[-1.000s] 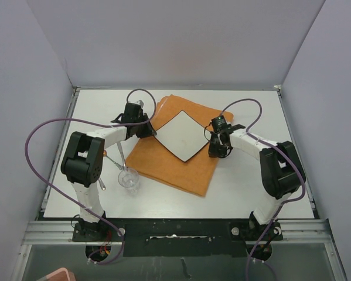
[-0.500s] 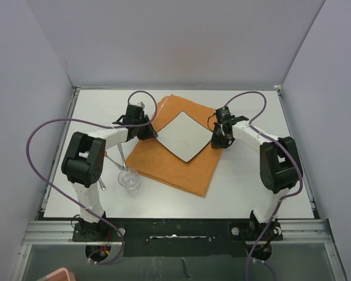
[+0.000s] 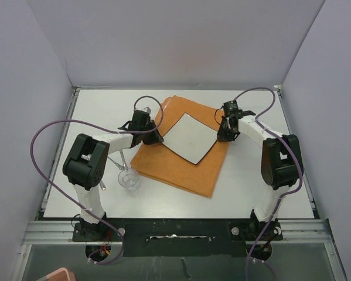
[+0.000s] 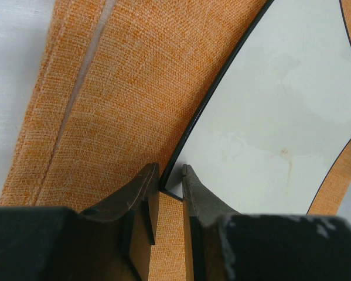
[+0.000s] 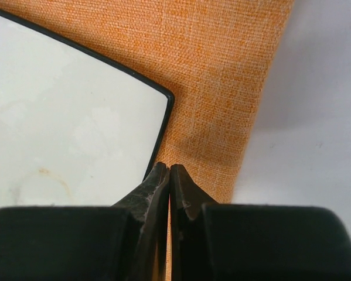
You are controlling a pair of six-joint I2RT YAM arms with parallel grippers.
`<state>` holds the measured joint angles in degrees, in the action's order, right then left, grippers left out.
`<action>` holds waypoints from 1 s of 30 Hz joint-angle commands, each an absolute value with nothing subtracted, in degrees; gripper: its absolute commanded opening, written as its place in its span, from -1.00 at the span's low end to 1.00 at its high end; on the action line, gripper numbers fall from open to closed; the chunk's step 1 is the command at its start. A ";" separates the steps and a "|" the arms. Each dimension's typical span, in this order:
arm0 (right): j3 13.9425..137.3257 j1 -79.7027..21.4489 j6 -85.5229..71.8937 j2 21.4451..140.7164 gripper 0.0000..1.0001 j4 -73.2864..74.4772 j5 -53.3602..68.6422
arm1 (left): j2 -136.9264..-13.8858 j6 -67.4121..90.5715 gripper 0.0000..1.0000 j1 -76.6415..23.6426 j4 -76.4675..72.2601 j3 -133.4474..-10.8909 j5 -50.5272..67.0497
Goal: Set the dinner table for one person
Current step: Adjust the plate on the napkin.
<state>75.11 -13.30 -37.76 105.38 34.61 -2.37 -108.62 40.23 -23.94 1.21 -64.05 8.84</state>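
Overhead view with both wrist views. The dinner table (image 3: 251,175), a matte white tabletop with thin metal edging, fills the middle of the overhead frame from left to right. It is judged rigid, heavy and fixed, with a smooth face on which cloth and crockery would slide easily, so it serves as a support to be laid rather than a thing to grasp. Any hold belongs on the items it carries. At lower left a clear drinking glass (image 3: 128,178) stands on the bare top, just beside the orange cloth mat (image 3: 181,170). The left gripper (image 3: 156,139) sits at the left corner of the square white plate (image 3: 190,137), which rests diagonally on the mat. Its jaws are narrowly parted and pinch the plate's thin black rim between them (image 4: 170,175). At upper right the right gripper (image 3: 224,137) has its jaws pressed together on nothing. Their tips rest over the mat, just beside the plate's right corner (image 5: 168,170).
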 commanded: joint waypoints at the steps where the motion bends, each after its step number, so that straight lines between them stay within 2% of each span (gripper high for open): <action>1: 74.81 -12.66 -36.86 103.59 -1.00 35.04 -5.12 | -104.53 38.99 -1.00 -24.96 1.16 -63.28 8.97; 7: 72.09 -13.42 -38.05 101.95 -1.00 36.75 -5.57 | -104.05 38.77 -1.00 -24.87 1.34 -63.37 8.72; 17: 62.33 -20.68 -39.19 101.11 -1.00 35.58 -6.35 | -102.22 36.06 -1.00 -24.43 4.23 -67.29 6.66; 30: 63.37 -21.39 -37.99 103.00 -1.00 35.27 -6.68 | -100.78 36.14 -1.00 -24.26 4.61 -65.65 5.89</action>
